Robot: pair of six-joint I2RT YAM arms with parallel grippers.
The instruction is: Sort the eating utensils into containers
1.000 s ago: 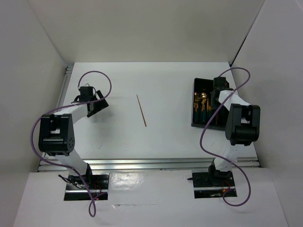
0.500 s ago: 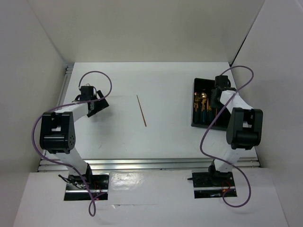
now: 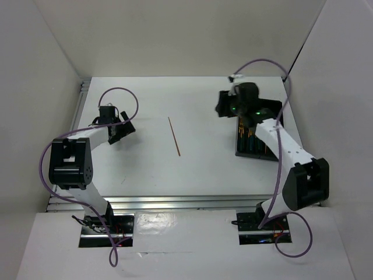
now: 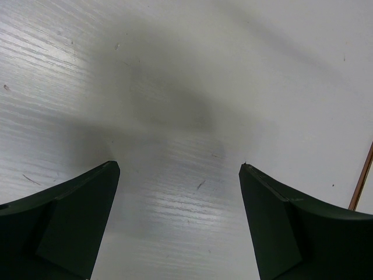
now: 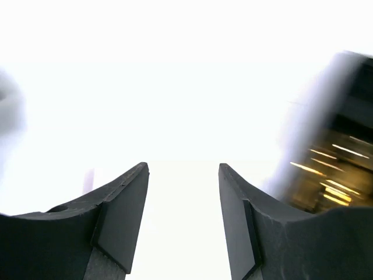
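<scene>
In the top view, one thin gold-brown chopstick (image 3: 174, 136) lies alone on the white table (image 3: 204, 169), a little left of the centre of the frame, and it runs from upper left to lower right. The black tray (image 3: 241, 150) sits in the right part of the frame, near the right wall. The right arm passes over it, so a part of it is hidden. Inside the tray I can see several utensils (image 3: 249, 140) with gold heads and dark green handles, lying along the compartments; which compartment holds which piece I cannot tell. The right gripper (image 3: 223, 105) is near the upper left corner of the tray. In the right wrist view its jaws stand moderately apart and nothing is between them. This picture is very bright and blurred, and the tray appears there only as a dark shape with gold streaks at the right edge. The left gripper (image 3: 120, 129) is in the left part of the top view, apart from the chopstick. In the left wrist view its jaws are wide apart, with only the table surface between them, and the chopstick shows as a thin brown line at the right edge of the frame.
</scene>
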